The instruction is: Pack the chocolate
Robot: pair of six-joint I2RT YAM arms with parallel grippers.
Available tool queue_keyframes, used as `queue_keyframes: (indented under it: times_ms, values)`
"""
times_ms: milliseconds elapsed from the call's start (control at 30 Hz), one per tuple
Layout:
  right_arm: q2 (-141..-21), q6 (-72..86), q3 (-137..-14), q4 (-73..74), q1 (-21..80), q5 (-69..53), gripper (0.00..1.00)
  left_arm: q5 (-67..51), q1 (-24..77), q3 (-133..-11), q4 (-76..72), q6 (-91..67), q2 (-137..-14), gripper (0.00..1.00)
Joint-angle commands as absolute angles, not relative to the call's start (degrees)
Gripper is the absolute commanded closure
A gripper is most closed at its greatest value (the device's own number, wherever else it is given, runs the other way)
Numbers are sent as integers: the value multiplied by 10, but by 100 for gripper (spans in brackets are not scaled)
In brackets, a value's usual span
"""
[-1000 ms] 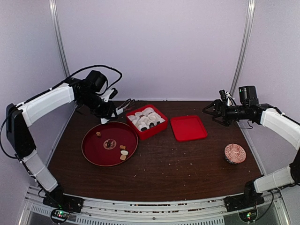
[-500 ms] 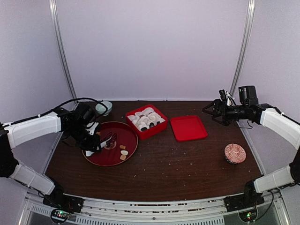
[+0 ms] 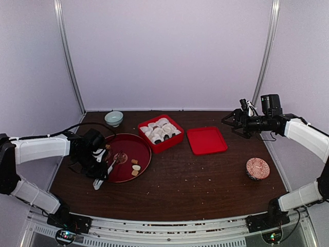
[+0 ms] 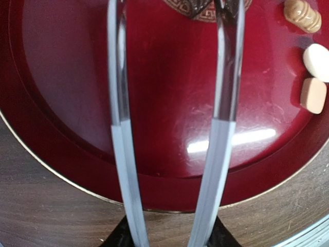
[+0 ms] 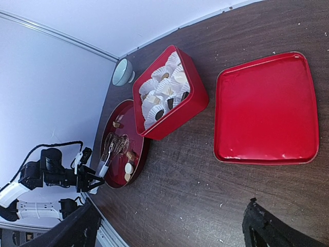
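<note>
Three loose pieces of chocolate, tan and cream-white, lie at the right side of the round red plate; a fourth piece sits at its far left. My left gripper hangs over the plate's near-left rim, shut on the metal tongs. The tongs' two arms stand apart over the plate with nothing between them. More chocolate sits in white paper cups in the red box. My right gripper hovers open and holds nothing, far right of the red lid.
A teal bowl stands at the back left, behind the plate. A pink patterned bowl sits at the right, near the table's edge. Crumbs are scattered over the dark wooden table.
My left arm has swung from beside the red box down to the plate's near-left rim, carrying the tongs. The tongs' arms have spread a little. The right arm has not moved.
</note>
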State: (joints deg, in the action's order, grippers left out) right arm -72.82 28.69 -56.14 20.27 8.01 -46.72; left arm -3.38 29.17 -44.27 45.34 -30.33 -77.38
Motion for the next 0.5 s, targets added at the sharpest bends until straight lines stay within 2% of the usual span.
queue_keyframes:
  times_ms: [0,267,467]
  values:
    - [-725,287,-567,191,84,-474,0,-23,288,-440,432,-294,-788,57]
    - [-727,284,-569,192,84,-473,0,-25,288,-454,447,-276,-784,41]
    - [-736,284,-586,191,84,-469,0,-24,289,-514,472,-275,-766,31]
